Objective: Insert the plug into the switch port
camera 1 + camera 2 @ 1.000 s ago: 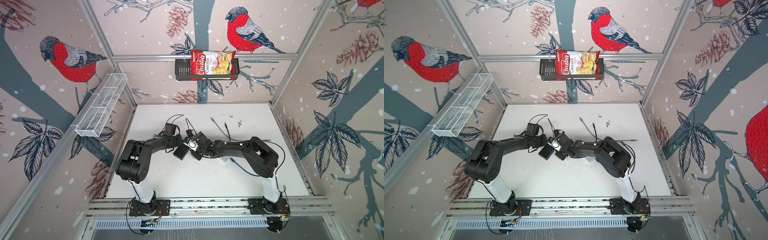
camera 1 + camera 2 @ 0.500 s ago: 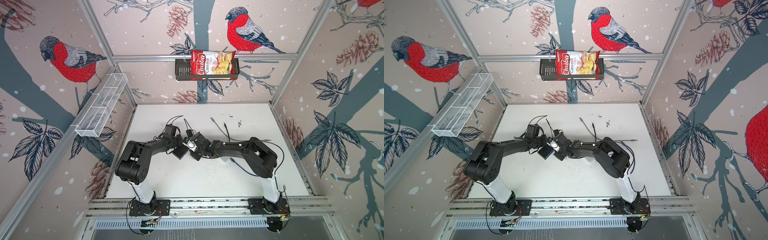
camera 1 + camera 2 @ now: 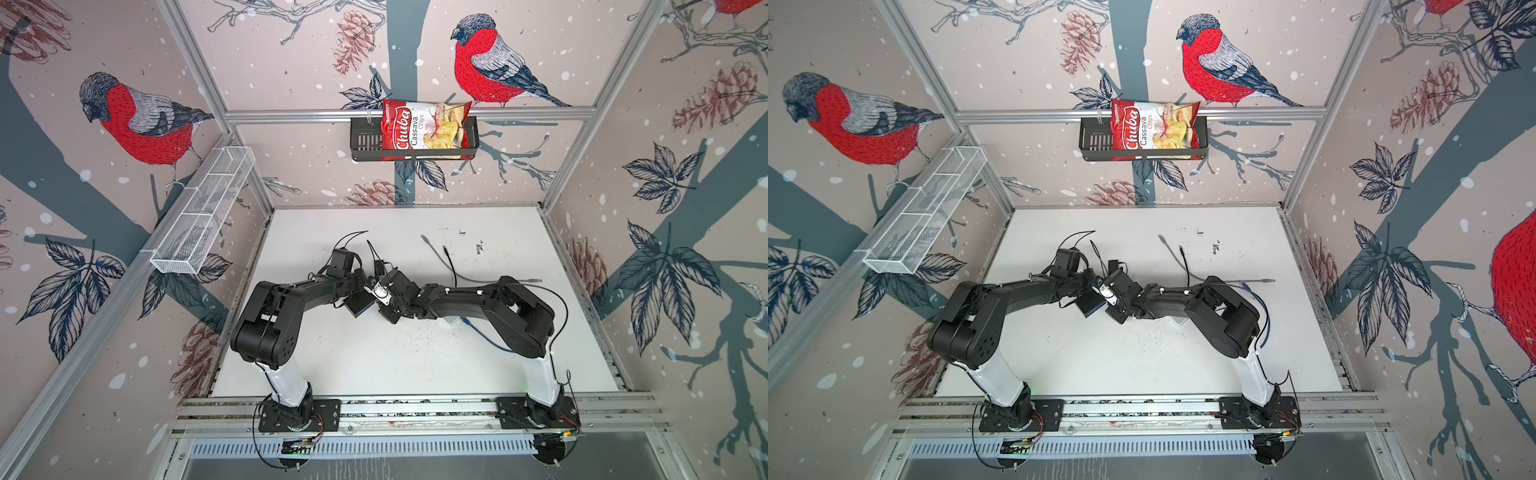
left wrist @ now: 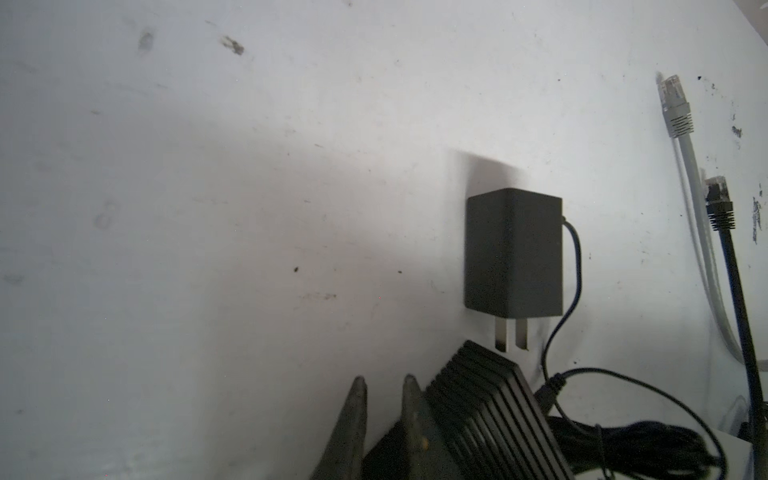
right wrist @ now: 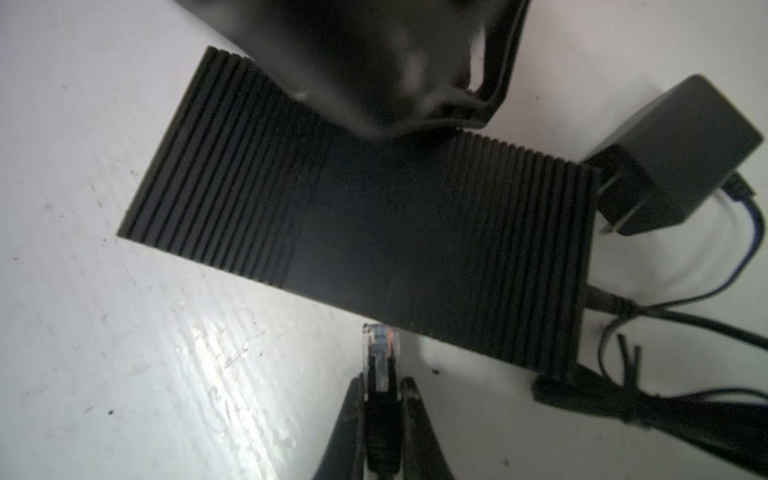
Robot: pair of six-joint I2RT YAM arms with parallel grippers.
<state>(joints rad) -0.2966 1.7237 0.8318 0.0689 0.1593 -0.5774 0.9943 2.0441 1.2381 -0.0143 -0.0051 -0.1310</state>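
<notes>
Tabletop (image 5: 124,332), plug (image 5: 380,357) tip toward switch (image 5: 374,228)

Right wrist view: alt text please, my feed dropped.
The right gripper is shut on a clear plug, whose tip sits at the near edge of the ribbed black switch, not seated. A black power adapter lies by one end of the switch.

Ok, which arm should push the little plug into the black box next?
The right one. Its jaws hold the plug, tip pointing at the switch edge just ahead. The left jaws only clamp the switch's other side, likely steadying it.
</notes>
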